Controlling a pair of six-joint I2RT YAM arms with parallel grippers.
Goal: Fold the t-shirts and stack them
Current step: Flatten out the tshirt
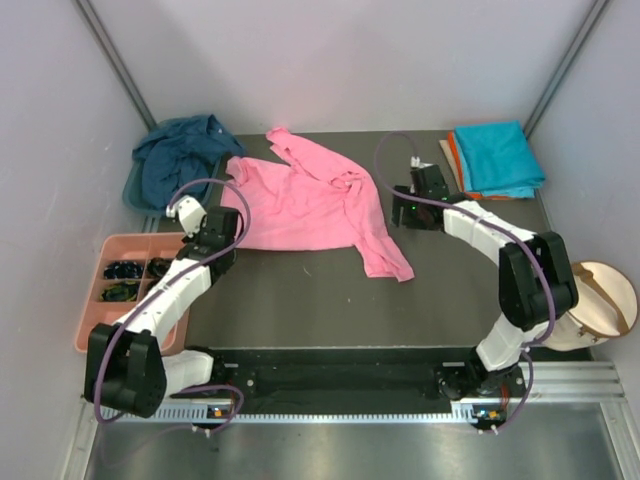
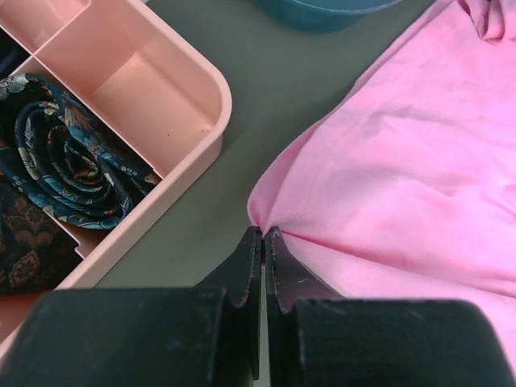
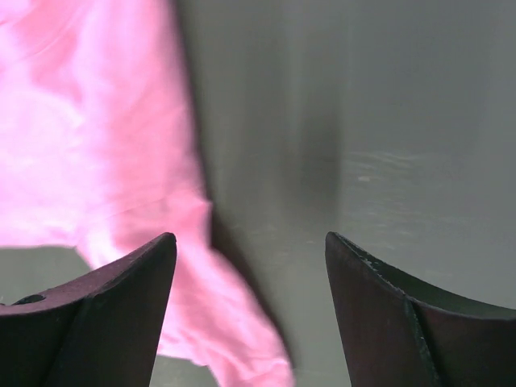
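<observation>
A salmon-pink compartment tray (image 1: 112, 243) lies at the left edge of the table (image 1: 300, 300), with rolled dark patterned cloths (image 2: 68, 173) in some compartments. Behind it stands a teal basin (image 1: 131, 192). A round tan bowl-like thing (image 1: 600, 300) sits far right.

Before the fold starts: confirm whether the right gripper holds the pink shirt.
No, the right gripper is wide open at the edge of the pink shirt.

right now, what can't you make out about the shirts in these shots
orange t-shirt: top view, only a strip shows under the turquoise t-shirt
navy t-shirt: top view, crumpled over the teal basin, outline lost
pink t-shirt: right wrist view, blurred and cut by the left edge
its corner: left wrist view, hidden between the left gripper's shut fingers
</observation>
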